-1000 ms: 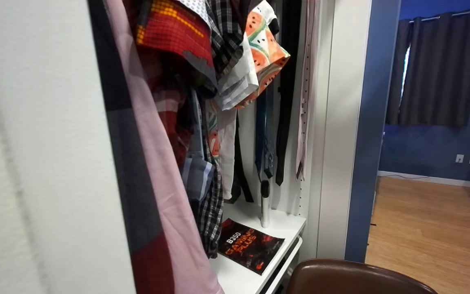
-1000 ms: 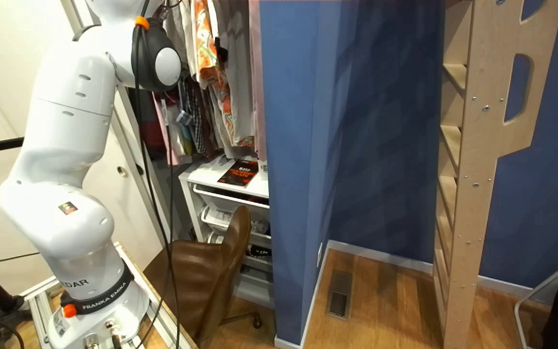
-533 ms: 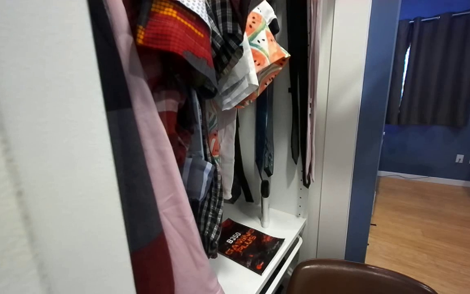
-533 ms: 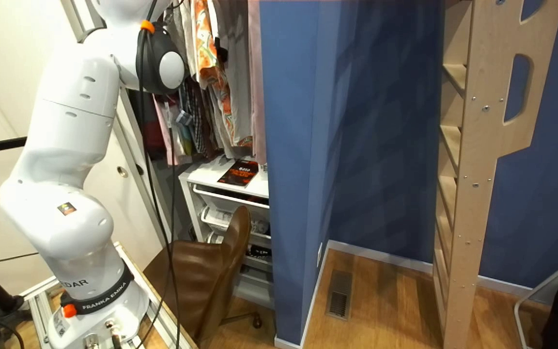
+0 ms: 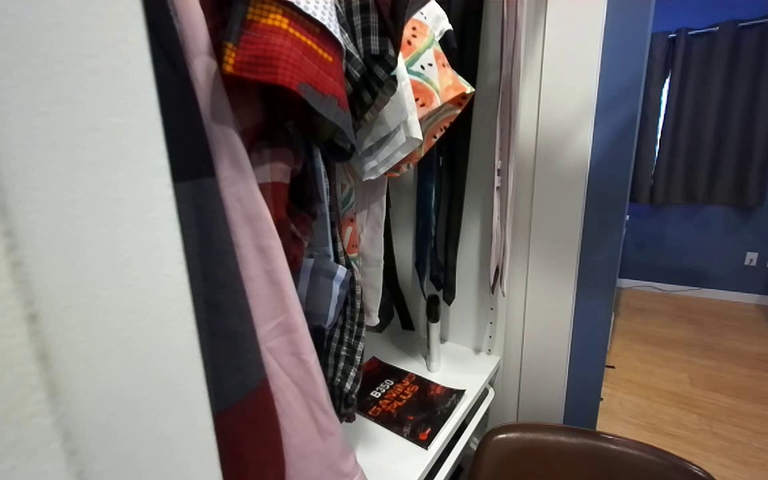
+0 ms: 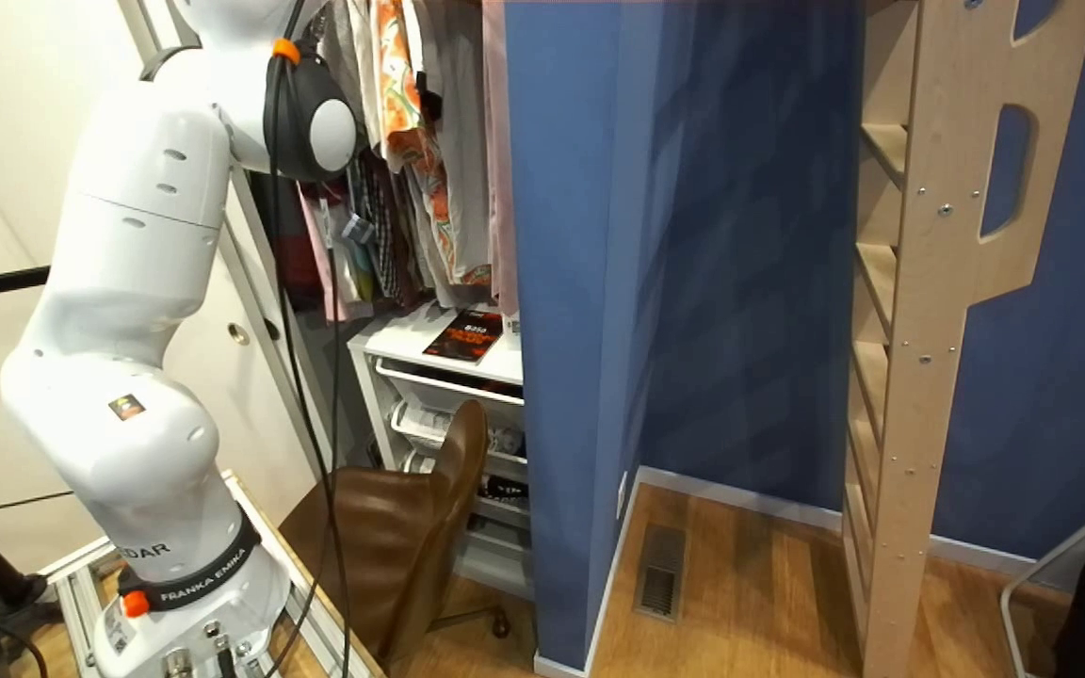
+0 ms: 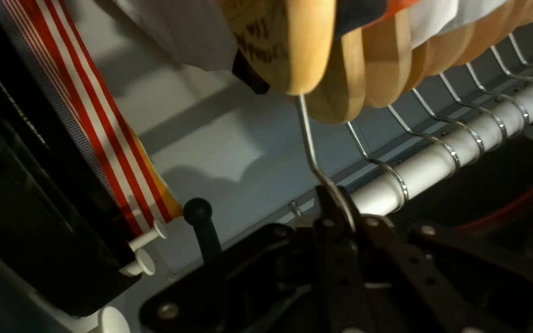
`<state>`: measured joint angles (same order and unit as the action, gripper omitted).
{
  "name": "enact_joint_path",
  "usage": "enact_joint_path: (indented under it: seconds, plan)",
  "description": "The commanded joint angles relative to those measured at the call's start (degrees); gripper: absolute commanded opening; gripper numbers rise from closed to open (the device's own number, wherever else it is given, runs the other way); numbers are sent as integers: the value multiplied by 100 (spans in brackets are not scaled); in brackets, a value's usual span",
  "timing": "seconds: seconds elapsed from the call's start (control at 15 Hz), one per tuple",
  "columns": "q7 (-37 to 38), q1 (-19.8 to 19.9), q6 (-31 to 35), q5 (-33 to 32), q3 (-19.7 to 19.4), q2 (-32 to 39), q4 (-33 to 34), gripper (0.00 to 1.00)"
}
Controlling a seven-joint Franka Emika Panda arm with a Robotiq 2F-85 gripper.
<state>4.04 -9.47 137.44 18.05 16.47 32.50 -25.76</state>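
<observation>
Hanger [image 7: 310,51], wooden with a bent wire hook [image 7: 313,162], is what I hold: my jaws press together on that hook, near the rail [image 7: 426,173]. In the wrist view the hanger's wood points up and away from the rail, one narrow edge turned toward me, while the hook's long axis slants down into my jaws, crosswise to the rail. I cannot tell whether the hook's hidden tip touches the rail. Other hangers [image 7: 389,64] loop over the rail in a row; red-and-white striped fabric [image 7: 104,125] hangs well apart from the rail.
</observation>
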Motion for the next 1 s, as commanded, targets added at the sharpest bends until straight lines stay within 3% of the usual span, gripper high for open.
enact_joint_path:
  seconds: [0.0,0.47,0.93]
  plan:
    - [913,184,-733,255,-18,-356,-159,1]
    - [2262,600,-2174,827,50,-661,-122,1]
    - [2636,961,-3060,1419,138,-759,-29,2]
